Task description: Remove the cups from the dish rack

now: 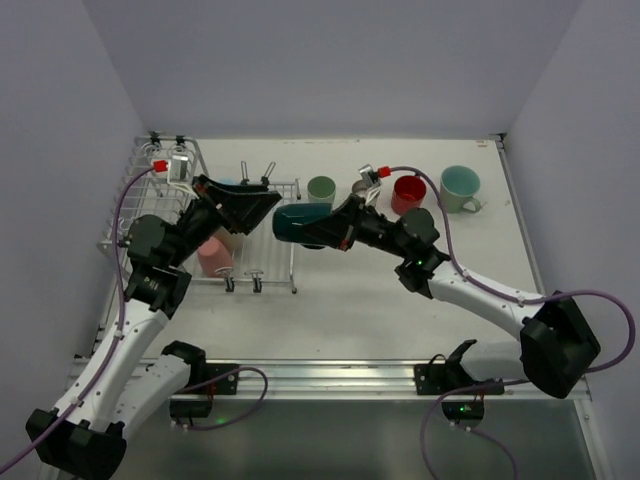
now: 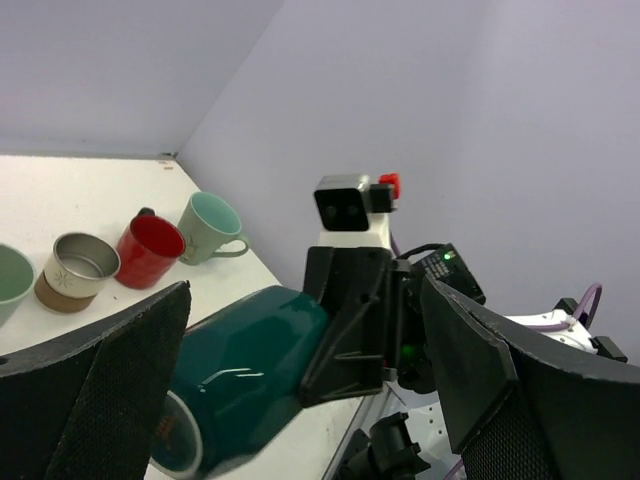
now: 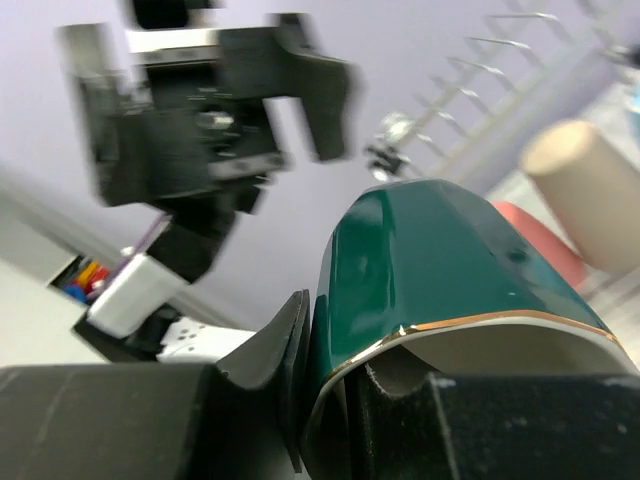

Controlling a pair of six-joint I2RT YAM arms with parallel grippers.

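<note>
Clamping teal cup (image 1: 300, 222) rim, right jaws | left jaws spread | over dish rack (image 1: 272, 262) edge

At least seven cups (image 1: 408, 194), one dish rack (image 1: 281, 250), two robot arms (image 1: 130, 335).

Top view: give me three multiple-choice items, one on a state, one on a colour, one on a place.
1. The left gripper is: A) open B) shut on a cup C) shut on nothing
2. What colour is the cup in the right gripper? A) pink B) dark teal C) beige
3. The red cup is: A) in the left gripper B) on the table C) in the right gripper

Answers: 1 A, its fingers stand wide apart in its wrist view. 2 B, the fingers pinch the rim of the dark teal cup. 3 B, it stands on the table, clear of both arms.
</note>
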